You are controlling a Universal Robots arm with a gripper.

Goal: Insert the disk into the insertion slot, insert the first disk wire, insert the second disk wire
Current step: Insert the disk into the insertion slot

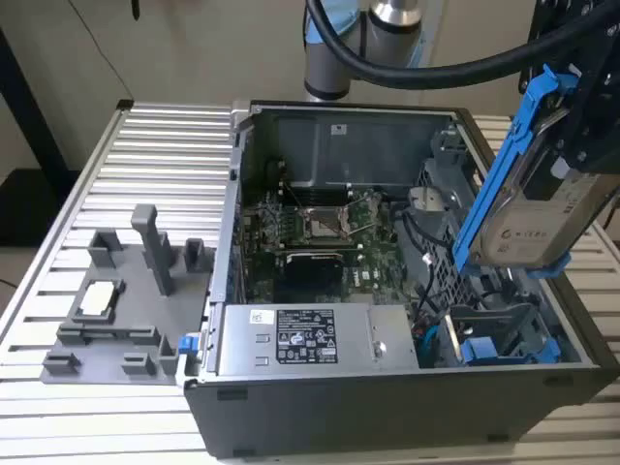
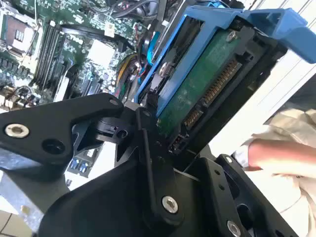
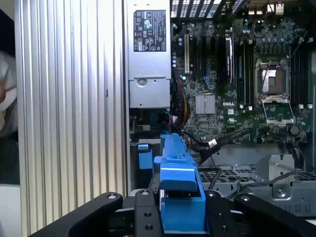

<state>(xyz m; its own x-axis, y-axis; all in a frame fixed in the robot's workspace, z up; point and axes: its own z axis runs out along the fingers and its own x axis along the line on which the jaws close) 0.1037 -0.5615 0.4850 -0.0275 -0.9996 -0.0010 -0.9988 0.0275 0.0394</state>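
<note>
My gripper (image 1: 581, 145) is shut on the disk (image 1: 538, 218), a silver-grey drive with a white label in a bright blue frame (image 1: 504, 165). I hold it tilted in the air above the open computer case, at the exterior view's right. The second wrist view shows the disk's green underside (image 2: 197, 89) and connector between my black fingers (image 2: 148, 133). The first wrist view has the blue frame (image 3: 177, 177) end-on. Below the disk is the insertion slot (image 1: 489, 320), a bay of the grey perforated drive cage (image 3: 247, 177). Black and blue cables (image 1: 426, 334) lie beside the cage; I cannot tell which are the disk wires.
The grey labelled power-supply box (image 1: 291, 339) fills the case's near side, with the motherboard (image 1: 320, 228) behind it. A grey fixture tray (image 1: 116, 291) with upright posts stands on the slatted table (image 1: 165, 145) at the exterior view's left. A person's hand (image 2: 276, 155) is close by.
</note>
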